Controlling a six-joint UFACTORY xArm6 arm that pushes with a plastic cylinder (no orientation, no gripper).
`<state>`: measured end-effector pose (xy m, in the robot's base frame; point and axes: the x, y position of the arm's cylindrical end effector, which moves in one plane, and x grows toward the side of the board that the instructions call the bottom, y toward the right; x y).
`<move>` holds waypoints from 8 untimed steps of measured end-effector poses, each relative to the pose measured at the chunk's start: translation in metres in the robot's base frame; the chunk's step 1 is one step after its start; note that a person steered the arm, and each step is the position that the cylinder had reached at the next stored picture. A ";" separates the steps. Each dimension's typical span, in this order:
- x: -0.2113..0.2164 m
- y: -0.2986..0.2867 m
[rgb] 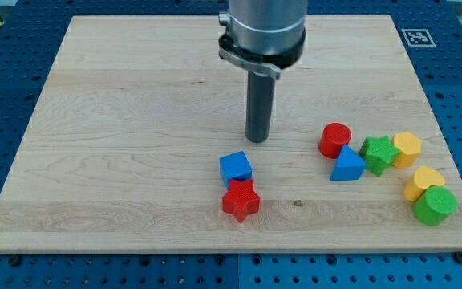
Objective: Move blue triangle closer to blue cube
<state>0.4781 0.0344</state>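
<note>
— What lies nearest the view's bottom?

— The red star (241, 201), touching the blue cube (236, 167) above it; the blue triangle (348, 164) sits well right, touching the red cylinder (335, 140) and green star (379, 153).

— And you?

— My tip (257, 140) stands just beyond the cube; I have no fingers, so nothing is grasped; bare table (135, 120) between them leaves room leftward.

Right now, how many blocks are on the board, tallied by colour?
Blue: 2, the blue cube and the blue triangle
Red: 2, the red cylinder and the red star
Green: 2, the green star and the green cylinder
Yellow: 2, the yellow hexagon and the yellow heart
Total: 8
My tip is just beyond the blue cube.
</note>
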 end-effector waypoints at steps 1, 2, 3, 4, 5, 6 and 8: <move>0.029 0.007; 0.042 0.023; 0.044 0.056; 0.063 0.064; 0.081 0.066; 0.088 0.093; 0.088 0.146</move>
<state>0.5660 0.1802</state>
